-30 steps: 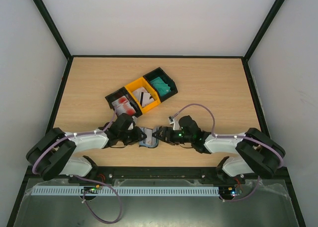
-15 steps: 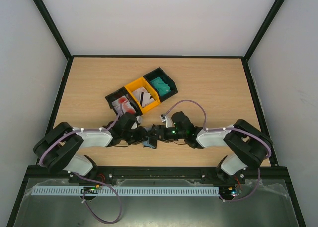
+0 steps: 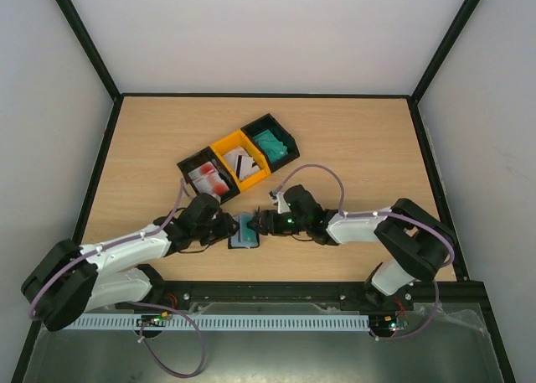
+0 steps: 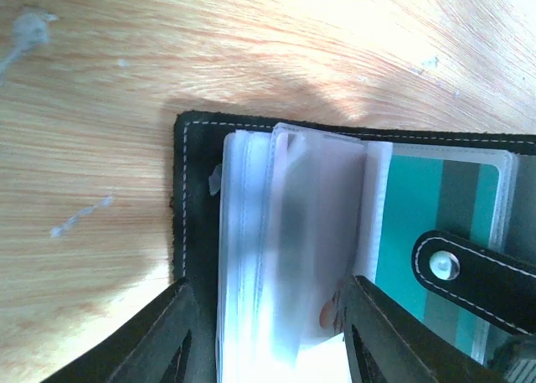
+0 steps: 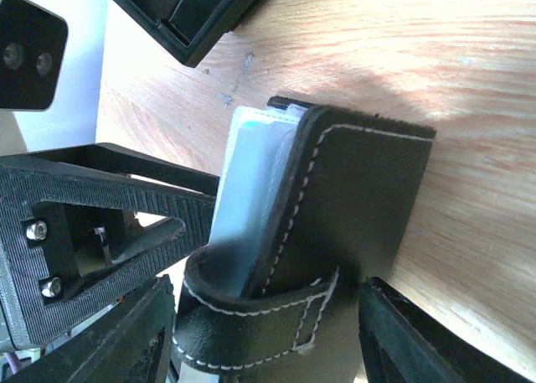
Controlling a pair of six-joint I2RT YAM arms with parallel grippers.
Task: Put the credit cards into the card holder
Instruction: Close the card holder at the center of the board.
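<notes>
1. The left arm (image 3: 134,242) lies low and stretched out over the desk (image 3: 360,140), reaching toward the near side of the yellow bin (image 3: 254,182). The right arm (image 3: 360,226) is bent low and reaches in from the opposite side. The two wrists face each other just nearer than that bin.
2. The left fingers (image 4: 159,341) stand partly apart, one on each side of a stack of clear sleeves (image 4: 276,257). A gap shows beside one finger, and they grip nothing that can be seen.
3. The right fingers (image 5: 410,341) are spread wide, with the cover of the card holder (image 3: 245,230) between them. Each finger lies against an edge of the cover, so they appear to hold it.
4. The card holder sits on the desk just on the near side of the yellow bin, between the two wrists. It is open, black with white stitching, and its sleeves are fanned upward. One teal card (image 4: 419,224) sits in a sleeve, and the closure tab (image 4: 469,270), with its metal snap, lies across that card. In the right wrist view one cover is tilted up.
5. The yellow bin holds white cards with a dark stripe (image 3: 244,165). The black bin at its left-arm end (image 3: 186,167) touches it and holds red-and-white cards (image 3: 209,180). The black bin at its other end (image 3: 289,140) also touches it and holds teal cards (image 3: 272,144).
</notes>
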